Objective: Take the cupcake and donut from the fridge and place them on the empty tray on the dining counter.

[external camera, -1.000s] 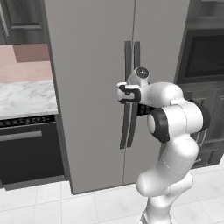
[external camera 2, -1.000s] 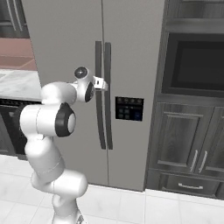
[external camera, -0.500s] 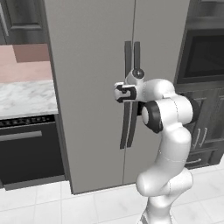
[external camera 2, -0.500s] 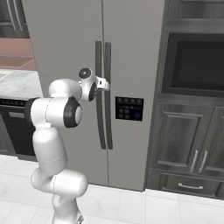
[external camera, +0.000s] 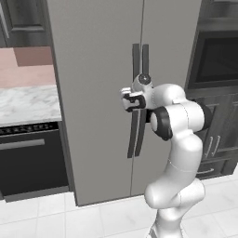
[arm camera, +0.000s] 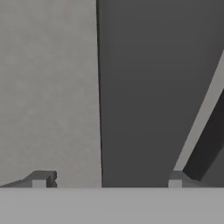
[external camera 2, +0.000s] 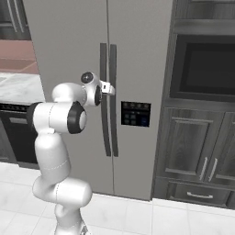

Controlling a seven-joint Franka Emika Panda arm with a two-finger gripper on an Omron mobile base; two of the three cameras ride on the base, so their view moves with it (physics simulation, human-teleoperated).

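The grey fridge [external camera: 93,69] [external camera 2: 69,36] stands with both doors closed, so the cupcake and donut are hidden. The tray and dining counter are out of view. My gripper [external camera: 126,100] [external camera 2: 111,88] is at mid height on the pair of dark vertical handles [external camera: 135,60] [external camera 2: 103,59]. In the hand view my gripper [arm camera: 107,178] straddles one handle [arm camera: 140,87]. Its jaws are wide apart: the right fingertip [arm camera: 175,177] sits at the handle's edge, and a gap of door surface shows beside the left fingertip [arm camera: 41,178].
Left of the fridge is a small marble counter [external camera: 28,104] over a black oven [external camera: 28,158]. To the right are a built-in wall oven [external camera 2: 206,69] and dark cabinets [external camera 2: 193,142]. A control panel [external camera 2: 135,114] sits on the right door. White tiled floor lies below.
The arm's elbow has swung up and closer to the fridge while the hand stayed at the handles. The jaws are still wide open around the handle.
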